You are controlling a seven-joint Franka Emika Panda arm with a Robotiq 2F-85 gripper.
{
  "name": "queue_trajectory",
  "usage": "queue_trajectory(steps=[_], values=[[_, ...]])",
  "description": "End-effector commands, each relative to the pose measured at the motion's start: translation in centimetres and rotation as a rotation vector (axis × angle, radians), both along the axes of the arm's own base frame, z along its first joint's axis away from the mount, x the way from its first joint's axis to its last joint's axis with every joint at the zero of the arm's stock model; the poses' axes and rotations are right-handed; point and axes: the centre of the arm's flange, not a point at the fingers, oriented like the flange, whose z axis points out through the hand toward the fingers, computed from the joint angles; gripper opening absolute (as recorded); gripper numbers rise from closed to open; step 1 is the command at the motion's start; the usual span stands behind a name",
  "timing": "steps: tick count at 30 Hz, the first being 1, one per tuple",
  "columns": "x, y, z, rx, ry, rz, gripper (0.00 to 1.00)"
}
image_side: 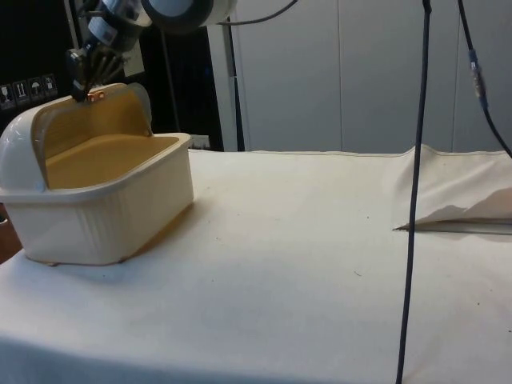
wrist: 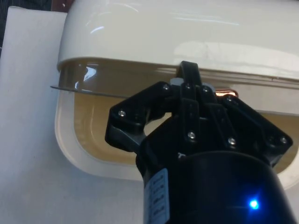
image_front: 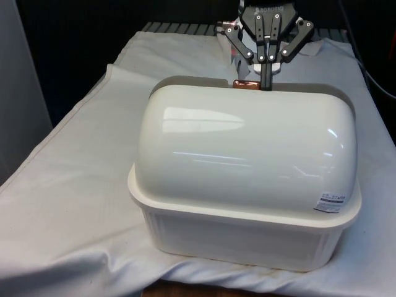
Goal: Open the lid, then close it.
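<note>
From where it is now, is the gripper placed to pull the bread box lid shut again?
Probably yes: the gripper sits at the copper handle on the raised lid, with nothing nearby blocking it.

A lab: cloth-draped table (image_side: pixel 320 264), black curtains (image_front: pixel 93 37), hanging cables (image_side: pixel 416 160).

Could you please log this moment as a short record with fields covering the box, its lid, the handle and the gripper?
container: cream bread box on the white cloth
lid: domed roll-top lid, rolled back over the box's rear, so the tan interior is open to the side view
handle: copper-coloured handle at the lid's raised edge
gripper: black gripper at the handle, jaws closed together beside it
contact: gripper touching the lid's edge
task stage: lid open, not yet closed
</note>
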Motion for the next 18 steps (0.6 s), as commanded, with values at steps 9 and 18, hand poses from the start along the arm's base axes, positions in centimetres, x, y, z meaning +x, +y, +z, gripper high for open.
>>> queue_trajectory(steps=[9, 18], values=[[-1.8, 0.3, 0.5, 0.001, 0.020, 0.001, 0.00], [-4.6, 0.8, 1.4, 0.002, 0.026, 0.008, 0.00]])
